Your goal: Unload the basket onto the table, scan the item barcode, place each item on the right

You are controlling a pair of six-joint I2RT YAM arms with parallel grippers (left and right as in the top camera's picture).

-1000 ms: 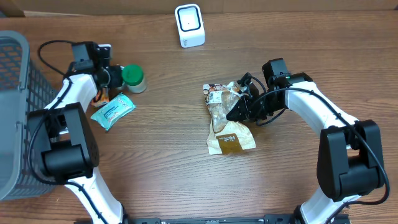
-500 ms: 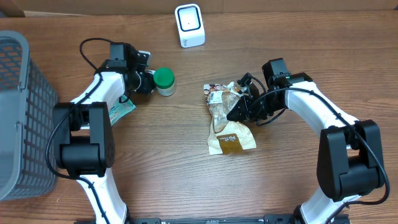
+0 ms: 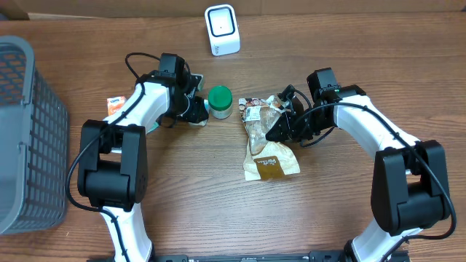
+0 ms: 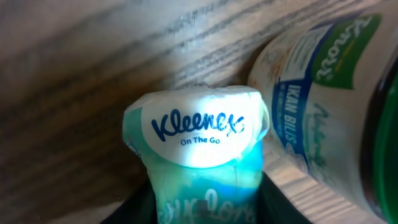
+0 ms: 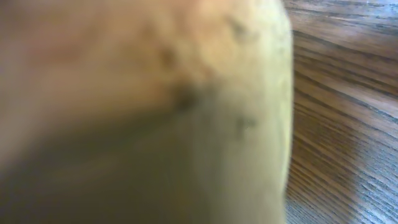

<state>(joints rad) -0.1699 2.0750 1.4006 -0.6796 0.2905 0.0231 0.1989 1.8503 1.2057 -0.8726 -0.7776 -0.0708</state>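
Although hidden from overhead under its own black housing, clamped on a teal-and-white soft tissue pack [image 4: 199, 134] with the left gripper [image 3: 198, 110]: dark fingers [image 4: 134, 208] pressed to either side of the pack in the left wrist view, printed white end facing the camera. Just right of that pack, touching or nearly so, a round white-labelled jar with a green lid [image 3: 220, 102], upright on the brown wooden surface [image 3: 182, 204]. Left of the arm, a small orange packet [image 3: 115, 103] lying flat. At the far-left edge, a grey mesh basket [image 3: 18, 145].

Over to the right gripper [image 3: 280, 125]: closed tight, fingers together, set against the right side of a crinkled tan-and-clear plastic snack bag [image 3: 268, 156]. Cannot tell whether any film is pinched; right wrist view filled with a blurred tan mass and a strip of wood grain. Bag lying near the middle of the surface, just right of the jar and apart from it, upper end bunched at the gripper, lower tan end flat toward the near side. White printed label [image 3: 251, 113] on the bag's upper left corner, facing up. At the far edge of the surface, a small white box-shaped barcode scanner [image 3: 222, 29], well apart from bag and jar, almost straight beyond the jar.
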